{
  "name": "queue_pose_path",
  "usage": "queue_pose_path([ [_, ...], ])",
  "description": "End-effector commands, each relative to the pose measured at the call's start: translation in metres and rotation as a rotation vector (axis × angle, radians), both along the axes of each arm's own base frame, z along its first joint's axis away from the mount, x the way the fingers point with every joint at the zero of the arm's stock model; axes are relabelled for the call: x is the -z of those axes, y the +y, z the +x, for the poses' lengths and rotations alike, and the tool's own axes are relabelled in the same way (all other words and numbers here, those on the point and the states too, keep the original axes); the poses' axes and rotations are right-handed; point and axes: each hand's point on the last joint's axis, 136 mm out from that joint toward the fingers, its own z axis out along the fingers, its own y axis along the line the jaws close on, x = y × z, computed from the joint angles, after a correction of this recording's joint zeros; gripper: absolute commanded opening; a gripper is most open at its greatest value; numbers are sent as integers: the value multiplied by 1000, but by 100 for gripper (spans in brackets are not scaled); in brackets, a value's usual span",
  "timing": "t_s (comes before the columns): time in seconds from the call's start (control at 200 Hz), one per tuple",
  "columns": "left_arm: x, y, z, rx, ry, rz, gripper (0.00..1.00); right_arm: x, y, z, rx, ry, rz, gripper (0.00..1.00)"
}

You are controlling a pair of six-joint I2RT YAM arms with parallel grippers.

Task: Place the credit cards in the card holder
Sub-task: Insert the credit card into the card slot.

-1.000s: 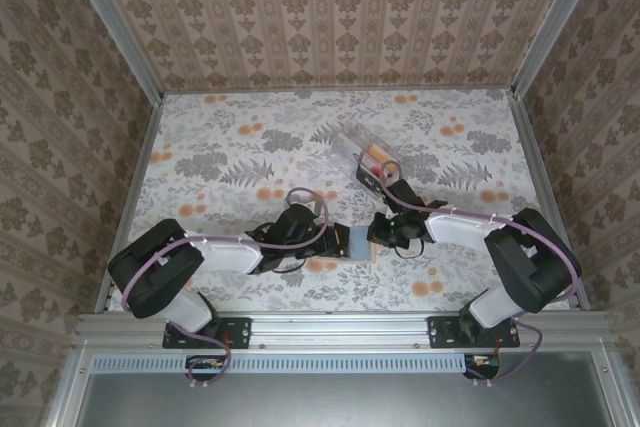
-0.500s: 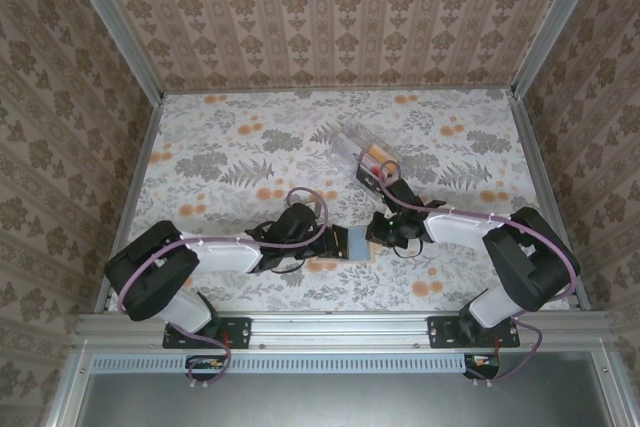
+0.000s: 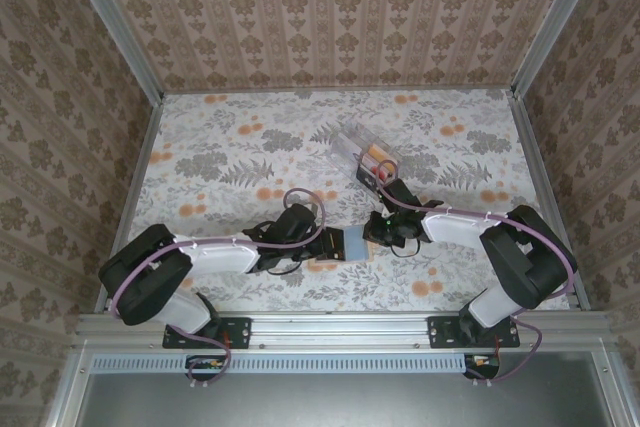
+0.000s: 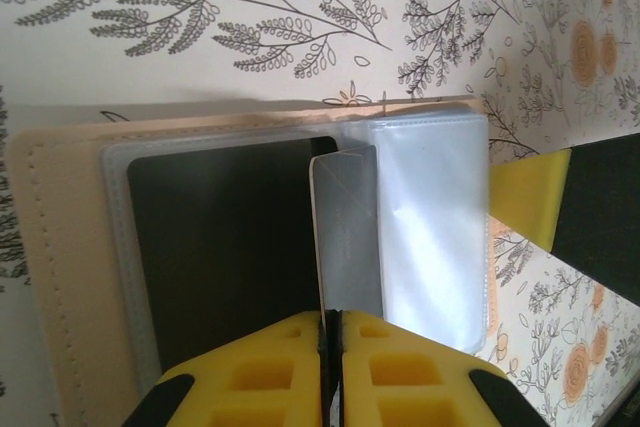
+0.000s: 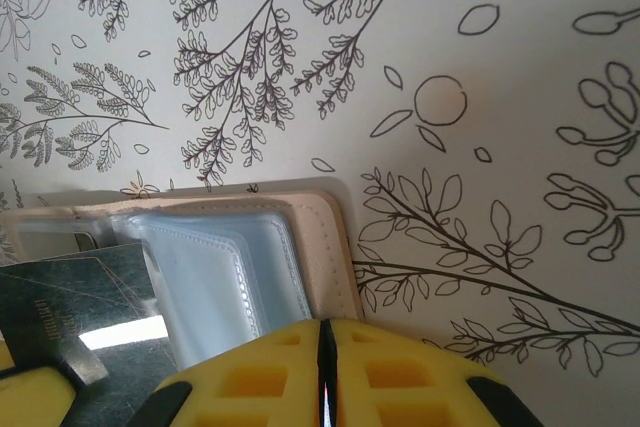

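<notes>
At the near middle of the worktop (image 3: 220,162), the two arms met tip to tip over an open tan wallet (image 4: 60,277). On the left, the left pincer (image 4: 331,322) was closed on a thin grey card (image 4: 347,237), holding it by its near edge. The card stood on edge above the wallet, its far end over the seam between the wallet's dark left half and a clear sleeve (image 4: 435,227) on the right half. Farther off and slightly right of the wallet, well apart from it, the clear holder (image 3: 350,142) sat on the worktop with an orange card (image 3: 376,154) in it. On the right, the right pincer (image 5: 325,332) was closed at the wallet's right edge. Whether it nipped that edge or only touched it could not be told.
</notes>
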Motion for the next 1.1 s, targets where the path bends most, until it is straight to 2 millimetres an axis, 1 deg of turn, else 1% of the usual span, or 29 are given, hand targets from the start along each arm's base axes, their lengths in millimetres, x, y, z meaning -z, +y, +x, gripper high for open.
queue_pose_path([
  [0.0,9,10,-7,-18,27,52,12,36,-19,-27,4,113,-117,12],
  [0.11,9,5,-6,-10,26,22,13,36,-17,-27,3,113,-114,13],
  [0.185,6,-4,-6,17,25,6,13,37,-17,-28,-1,114,-115,12],
  [0.29,8,-10,-7,35,36,0,13,38,-16,-28,-1,117,-115,12],
  [0.565,10,-12,-8,48,45,3,14,38,-15,-29,-3,120,-117,13],
  [0.755,7,-15,-5,39,41,-6,14,37,-13,-28,-7,118,-115,13],
  [0.84,4,-17,-2,29,38,-18,15,37,-13,-28,-8,118,-116,13],
  [0.975,1,-26,-2,44,43,-32,16,36,-12,-28,-9,118,-116,13],
  [1.095,3,-27,-1,37,51,-14,17,35,-12,-28,-7,116,-115,13],
])
